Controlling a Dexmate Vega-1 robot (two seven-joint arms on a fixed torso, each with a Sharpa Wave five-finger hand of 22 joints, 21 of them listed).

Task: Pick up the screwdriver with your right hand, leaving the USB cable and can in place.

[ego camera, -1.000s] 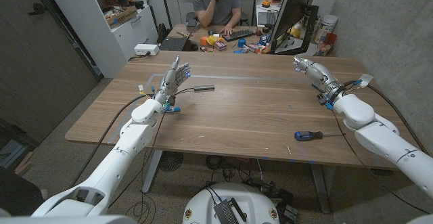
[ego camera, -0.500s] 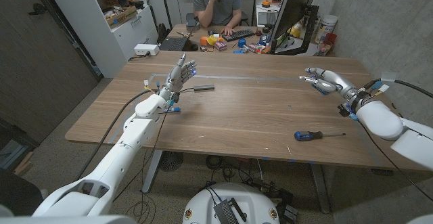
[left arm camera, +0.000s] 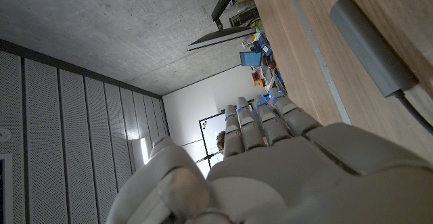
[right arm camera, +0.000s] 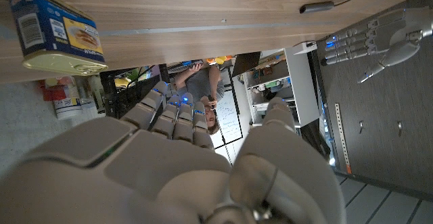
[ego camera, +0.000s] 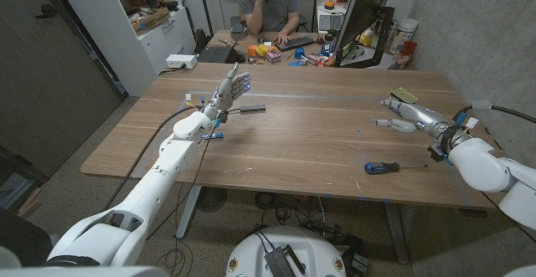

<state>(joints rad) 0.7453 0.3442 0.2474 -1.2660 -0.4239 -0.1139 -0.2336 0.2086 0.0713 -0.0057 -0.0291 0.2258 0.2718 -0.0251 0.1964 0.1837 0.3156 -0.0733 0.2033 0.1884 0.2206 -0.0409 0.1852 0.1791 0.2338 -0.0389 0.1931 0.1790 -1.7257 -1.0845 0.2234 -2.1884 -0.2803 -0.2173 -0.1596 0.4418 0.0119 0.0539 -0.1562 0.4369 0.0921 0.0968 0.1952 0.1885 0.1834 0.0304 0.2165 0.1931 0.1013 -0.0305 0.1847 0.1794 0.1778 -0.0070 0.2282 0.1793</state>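
Observation:
The screwdriver (ego camera: 383, 167), with a blue and black handle and a thin shaft pointing right, lies near the table's front edge on the right. My right hand (ego camera: 407, 119) hovers farther back than it, fingers stretched out and apart, holding nothing. Just behind that hand stands the can (ego camera: 404, 95), a blue rectangular tin (right arm camera: 57, 31) in the right wrist view. The USB cable's grey plug (ego camera: 252, 108) lies at the back left, with the same plug (left arm camera: 372, 48) seen close to my left hand (ego camera: 234, 87). That hand is raised above the table with spread fingers, holding nothing.
A small blue item (ego camera: 215, 135) lies under my left forearm. Behind the table a person (ego camera: 268, 1) sits at a cluttered desk with a monitor (ego camera: 367, 9). A concrete wall runs along the right side.
My right hand has swung right and toward the front, dropping lower beside the can. My left hand has moved slightly to the right at about the same height.

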